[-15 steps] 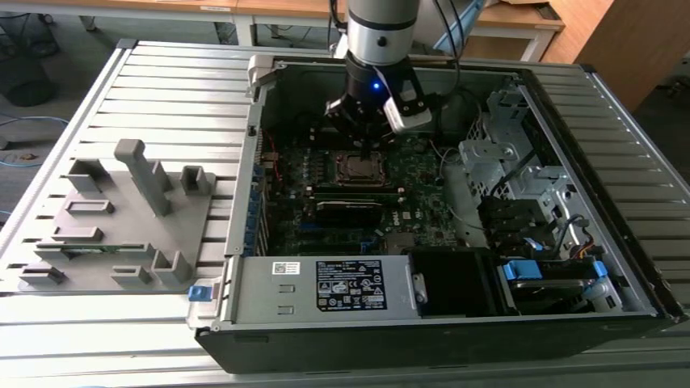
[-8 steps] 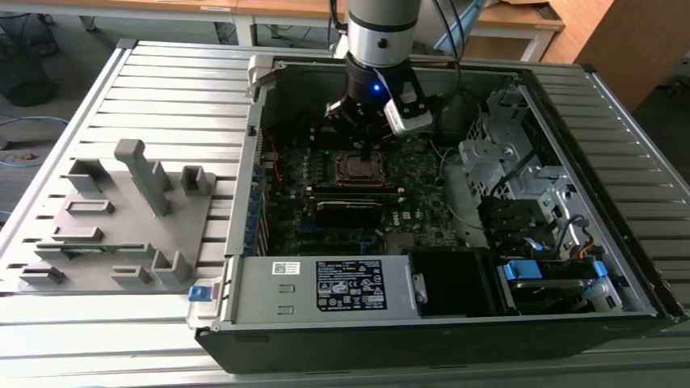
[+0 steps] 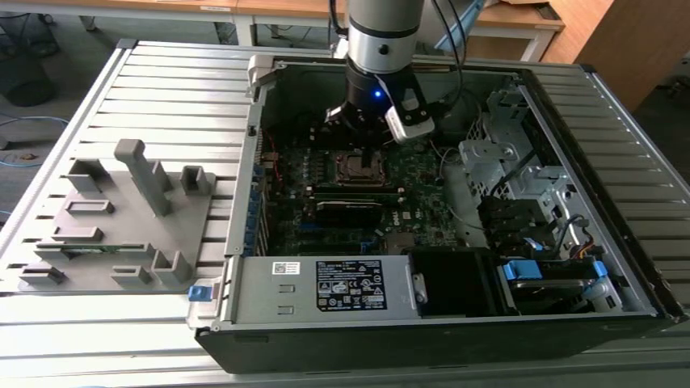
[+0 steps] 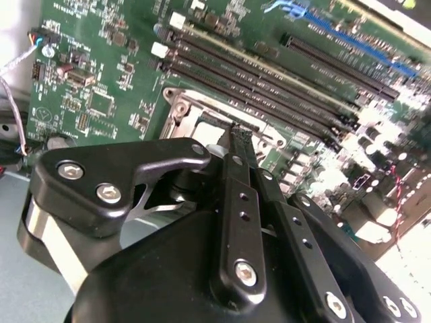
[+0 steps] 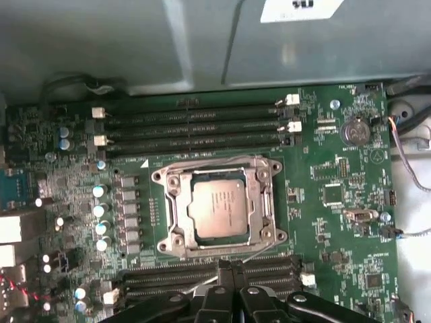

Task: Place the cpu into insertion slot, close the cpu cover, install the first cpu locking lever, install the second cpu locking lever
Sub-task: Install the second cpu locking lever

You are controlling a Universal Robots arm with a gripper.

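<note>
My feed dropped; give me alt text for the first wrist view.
The grey-topped square cpu sits in the silver-rimmed insertion slot on the green motherboard, cover frame down around it. The black gripper, fingers together, hovers at the socket's edge.

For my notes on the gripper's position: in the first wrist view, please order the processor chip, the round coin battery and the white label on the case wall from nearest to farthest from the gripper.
1. Processor chip, in its socket just beyond the gripper.
2. Coin battery, off to the side on the green board.
3. White label, on the grey case wall past the memory slots.

We see a silver-grey arm [image 3: 383, 28] with a blue light, and a black gripper [image 4: 241, 145] studded with silver screws.
</note>
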